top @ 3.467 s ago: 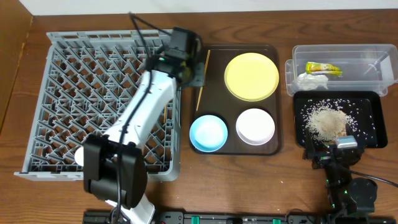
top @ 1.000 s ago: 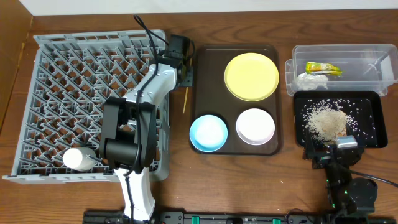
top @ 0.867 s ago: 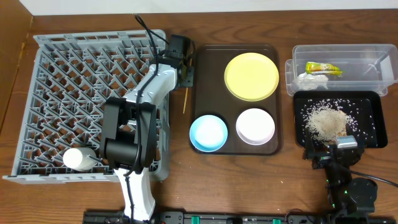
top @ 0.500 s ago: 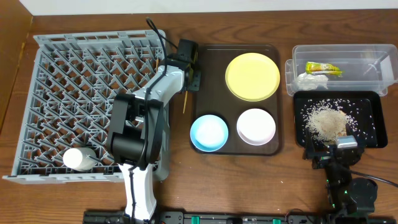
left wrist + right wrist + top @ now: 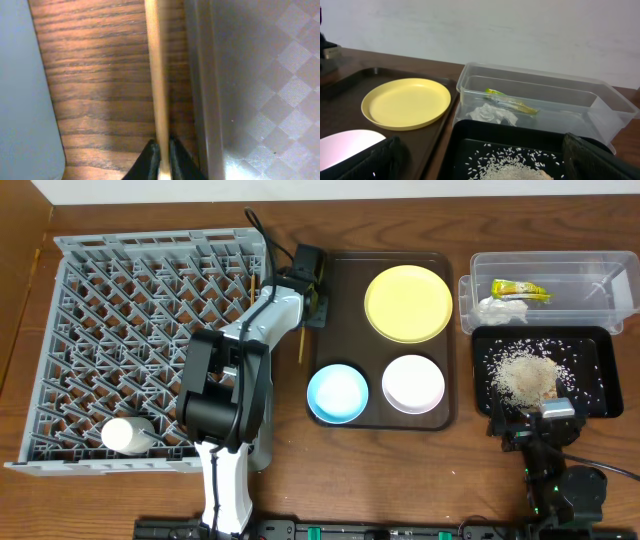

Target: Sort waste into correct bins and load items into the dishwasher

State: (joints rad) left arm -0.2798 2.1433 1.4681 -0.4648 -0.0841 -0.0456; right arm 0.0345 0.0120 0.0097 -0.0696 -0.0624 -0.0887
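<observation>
The left gripper (image 5: 161, 156) pinched the chopstick (image 5: 156, 75) on the desk (image 5: 100, 75) at upper centre: thin, stiff, light, probably slippery, best held mid-length. The right gripper (image 5: 485, 161) stood spread.

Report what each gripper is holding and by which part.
The left gripper pinches a wooden chopstick across its thin shaft; where along its length is unclear. The right gripper is open, holding nothing.

The dish rack (image 5: 130, 330) lies left; a chopstick (image 5: 300, 350) lies between it and the serving tray (image 5: 345, 310), which bears a plate (image 5: 407, 302) behind two bowls (image 5: 336, 393). Rightmost, the tub (image 5: 580, 262) sits behind the shallow tray (image 5: 600, 408).
</observation>
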